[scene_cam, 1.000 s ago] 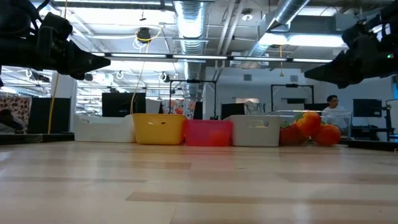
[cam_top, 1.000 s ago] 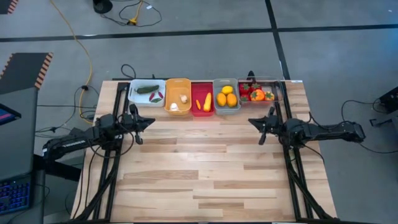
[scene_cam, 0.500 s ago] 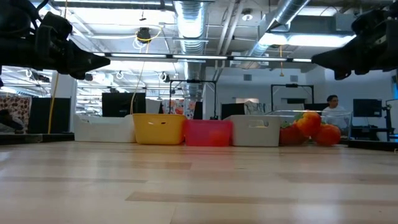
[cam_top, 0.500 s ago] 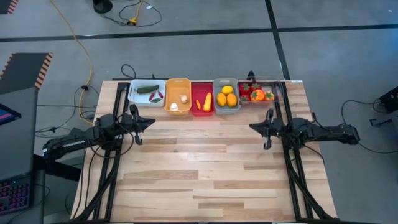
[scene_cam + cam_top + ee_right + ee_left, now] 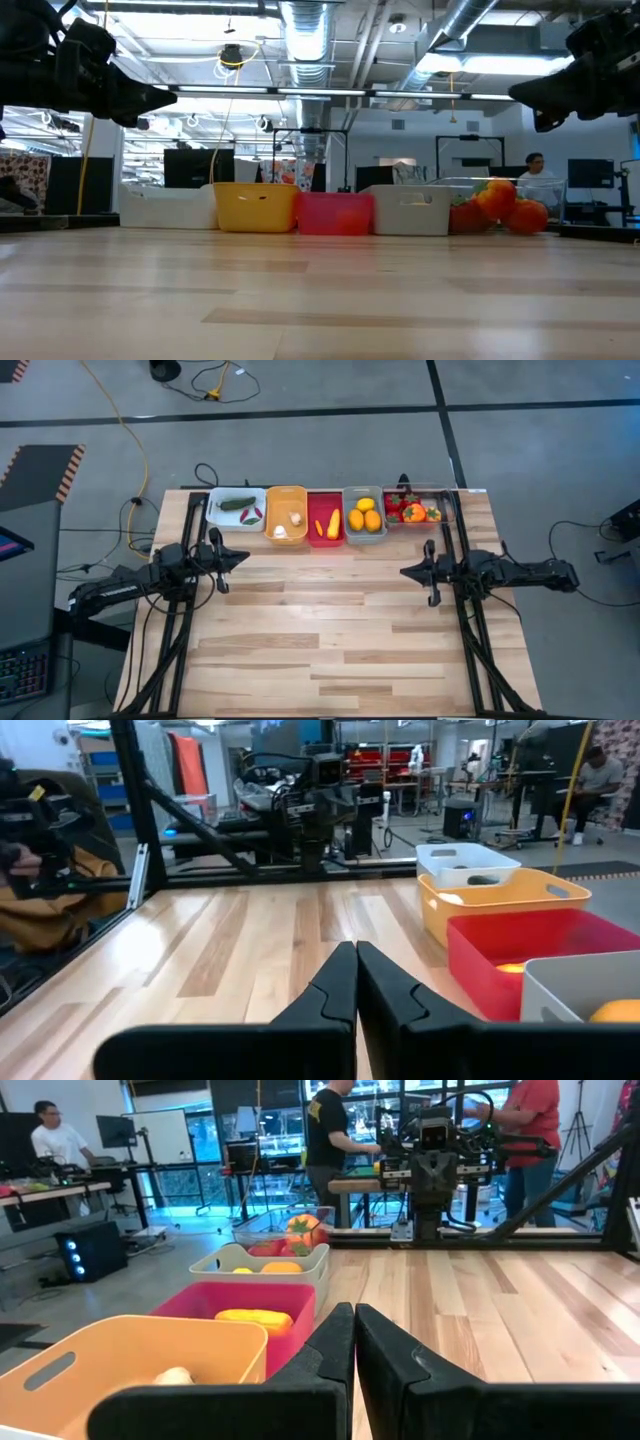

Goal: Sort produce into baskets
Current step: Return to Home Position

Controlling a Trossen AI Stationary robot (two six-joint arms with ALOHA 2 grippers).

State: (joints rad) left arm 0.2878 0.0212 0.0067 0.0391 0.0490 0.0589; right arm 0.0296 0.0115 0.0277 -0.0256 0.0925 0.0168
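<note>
Jaws pinched to a sliver on both sides, and nothing in them. The left jaws, on the left arm (image 5: pixel 150 575), hang over the 9 o'clock side. The right jaws, on the right arm (image 5: pixel 510 572), hang at 3 o'clock. The tips face each other, well apart, across the pale plank surface (image 5: pixel 330 640).

Along the 12 o'clock edge five bins stand in a close row: white bin (image 5: pixel 212 512), orange bin (image 5: pixel 285 498), red bin (image 5: pixel 326 502), grey bin (image 5: pixel 365 490), clear bin (image 5: pixel 446 506). All the produce sits inside them. A green piece (image 5: pixel 238 503) and a red chilli (image 5: pixel 256 514) are in the white one, and garlic (image 5: pixel 295 518) is in the orange. Yellow corn (image 5: pixel 333 523) lies in the red and lemons (image 5: pixel 365 504) in the grey. Tomatoes (image 5: pixel 393 503) and an orange pepper (image 5: pixel 414 512) fill the clear one.

Around the surface is grey floor (image 5: pixel 300 445) crossed by dark lines, with a yellow cable (image 5: pixel 145 455) trailing at 11 o'clock. The low view takes in ceiling ducts (image 5: pixel 305 30), strip lights and a seated person (image 5: pixel 535 170) beyond the clear bin. The left wrist view catches people standing (image 5: pixel 325 1125) behind the far arm.

At table height the orange and red walls hide their contents. The white bin is only a pale strip beside the orange one. Both arms are cut off at the upper corners there. A keyboard (image 5: pixel 22 672) is clipped at 8 o'clock.
</note>
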